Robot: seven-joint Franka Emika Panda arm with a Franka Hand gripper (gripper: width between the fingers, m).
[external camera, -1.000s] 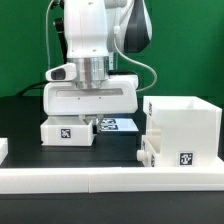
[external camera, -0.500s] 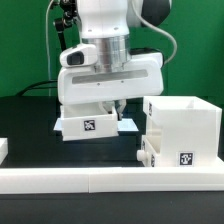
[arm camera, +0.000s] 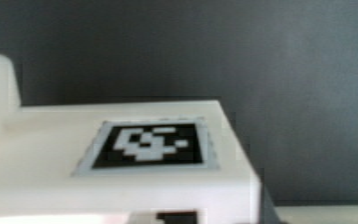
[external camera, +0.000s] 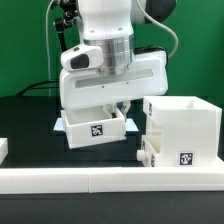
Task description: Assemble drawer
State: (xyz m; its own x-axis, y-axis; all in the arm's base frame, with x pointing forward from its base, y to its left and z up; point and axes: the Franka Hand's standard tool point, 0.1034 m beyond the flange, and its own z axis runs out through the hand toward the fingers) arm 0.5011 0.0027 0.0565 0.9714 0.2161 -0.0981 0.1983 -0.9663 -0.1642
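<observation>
My gripper [external camera: 110,110] is shut on a small white drawer box [external camera: 96,130] that carries a black-and-white tag. It holds the box tilted and lifted off the black table, just to the exterior view's left of the large white open-topped drawer housing [external camera: 181,124]. The box's rim hides my fingertips. The wrist view shows the box's white face and tag [arm camera: 149,146] close up over the dark table. The fingers do not show clearly there.
A long white ledge [external camera: 100,180] runs along the front of the table. A small white part [external camera: 3,149] sits at the exterior view's far left. A white fitting [external camera: 147,153] sticks out low on the housing's left side. A flat white piece [external camera: 131,122] lies behind the held box.
The box has come up off the table in my gripper, moved toward the housing on the exterior view's right, and now hangs tilted.
</observation>
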